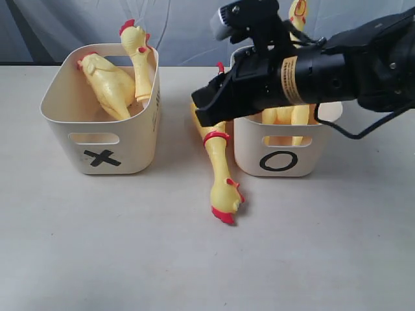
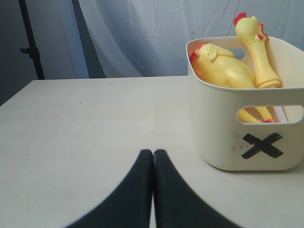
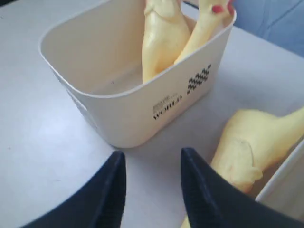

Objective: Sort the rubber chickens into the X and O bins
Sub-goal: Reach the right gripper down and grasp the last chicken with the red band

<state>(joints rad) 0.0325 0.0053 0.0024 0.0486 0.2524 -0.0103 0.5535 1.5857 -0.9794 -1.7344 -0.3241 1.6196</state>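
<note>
One rubber chicken (image 1: 220,162) lies on the table between the bins, head toward the front, its body (image 3: 251,142) against the O bin (image 1: 279,162). My right gripper (image 1: 200,109) reaches across the O bin and hovers over that body. It is partly open (image 3: 152,159) and holds nothing; the body lies just beside one finger. Another chicken (image 1: 285,116) stands in the O bin. The X bin (image 1: 97,139) holds a plump yellow body (image 2: 223,71) and a long neck with a red-combed head (image 2: 254,42); whether these are one toy or two, I cannot tell. My left gripper (image 2: 153,152) is shut and empty, well above the table beside the X bin (image 2: 228,142).
The right arm's black body (image 1: 337,65) hangs above the O bin and hides most of its opening. A pale curtain (image 2: 156,33) closes the back of the table. Bare tabletop (image 1: 194,259) lies in front of both bins.
</note>
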